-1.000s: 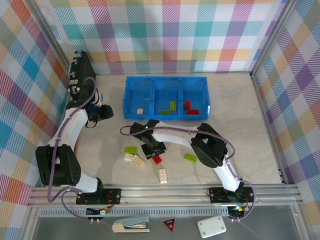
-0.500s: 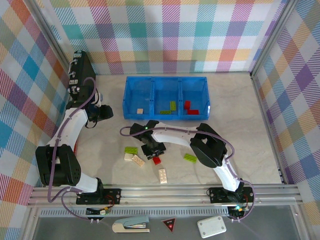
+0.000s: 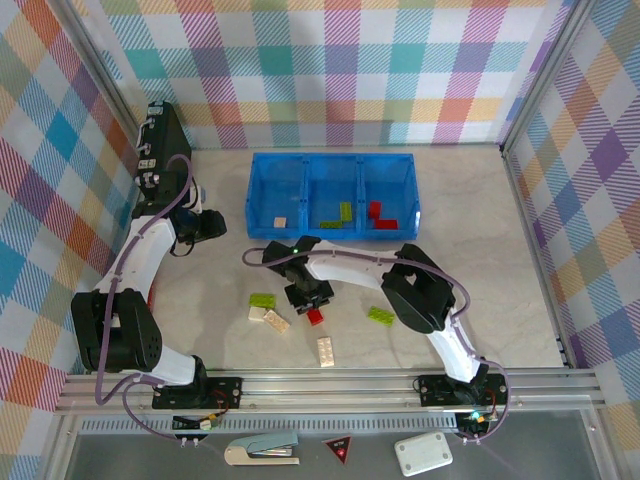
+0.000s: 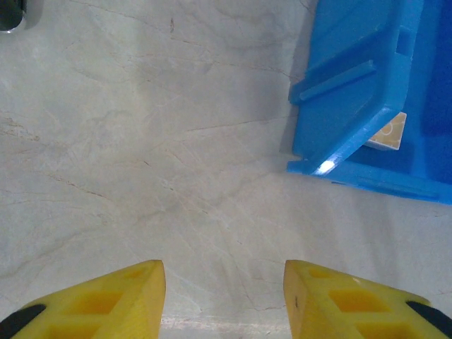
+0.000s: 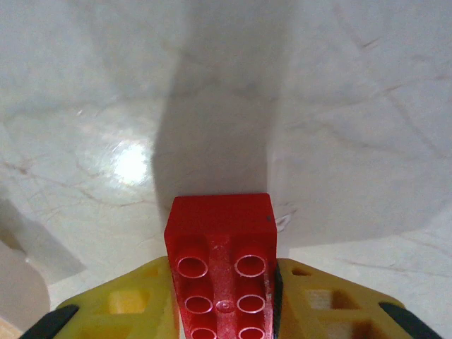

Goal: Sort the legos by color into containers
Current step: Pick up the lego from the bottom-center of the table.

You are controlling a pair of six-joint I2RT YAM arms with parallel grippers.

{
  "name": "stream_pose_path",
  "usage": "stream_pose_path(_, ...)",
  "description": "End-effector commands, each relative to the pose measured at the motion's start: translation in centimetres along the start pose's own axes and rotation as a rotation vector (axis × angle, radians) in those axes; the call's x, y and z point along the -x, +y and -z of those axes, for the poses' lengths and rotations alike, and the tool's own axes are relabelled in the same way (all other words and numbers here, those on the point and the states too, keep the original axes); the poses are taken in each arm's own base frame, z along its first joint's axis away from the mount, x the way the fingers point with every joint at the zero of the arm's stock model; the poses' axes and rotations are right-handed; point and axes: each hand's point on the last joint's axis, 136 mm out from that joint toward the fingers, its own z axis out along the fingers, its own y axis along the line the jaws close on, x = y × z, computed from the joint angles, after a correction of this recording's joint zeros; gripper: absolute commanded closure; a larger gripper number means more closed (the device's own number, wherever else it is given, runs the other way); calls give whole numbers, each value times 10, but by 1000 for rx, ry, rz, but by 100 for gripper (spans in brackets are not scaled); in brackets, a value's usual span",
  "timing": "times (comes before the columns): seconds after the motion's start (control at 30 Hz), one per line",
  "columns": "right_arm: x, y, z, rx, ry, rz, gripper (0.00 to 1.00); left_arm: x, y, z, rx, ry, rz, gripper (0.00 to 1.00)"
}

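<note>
The left end effector (image 3: 207,225) hangs over the counter (image 3: 500,260) just left of the blue tray (image 3: 332,157), its yellow fingers (image 4: 106,300) spread apart and grasping nothing. The tray's left compartment has a cream lego (image 3: 281,222), the middle one green legos (image 3: 340,215) and the right one red legos (image 3: 378,213). Nearer, loose cream and green bricks (image 3: 268,310) lie left of the right end effector (image 3: 310,298), which is clenched on a red brick (image 5: 220,233), and another green brick (image 3: 379,315) lies to its right.
</note>
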Motion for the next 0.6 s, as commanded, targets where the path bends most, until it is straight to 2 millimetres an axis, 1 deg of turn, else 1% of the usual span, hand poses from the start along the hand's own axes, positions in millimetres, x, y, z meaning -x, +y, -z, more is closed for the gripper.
stream_pose_path(0.0, 11, -10, 34, 29, -64, -9, 66, 4, 3, 4, -8, -21, -7, 52)
stream_pose_path(0.13, 13, -28, 38, 26, -68, -32, 66, 4, 2, 5, -8, -24, -7, 52)
stream_pose_path(0.23, 14, -47, 40, 19, -73, -59, 66, 4, 2, 4, -10, -23, -7, 52)
stream_pose_path(0.4, 13, -94, 41, -2, -71, -129, 66, 4, 2, 5, -12, -24, -8, 52)
stream_pose_path(0.53, 7, -133, 38, -5, -66, -198, 66, 3, 2, 5, -12, -23, -9, 52)
stream_pose_path(0.57, 6, -140, 38, -5, -66, -210, 66, 4, 2, 5, -13, -25, -9, 52)
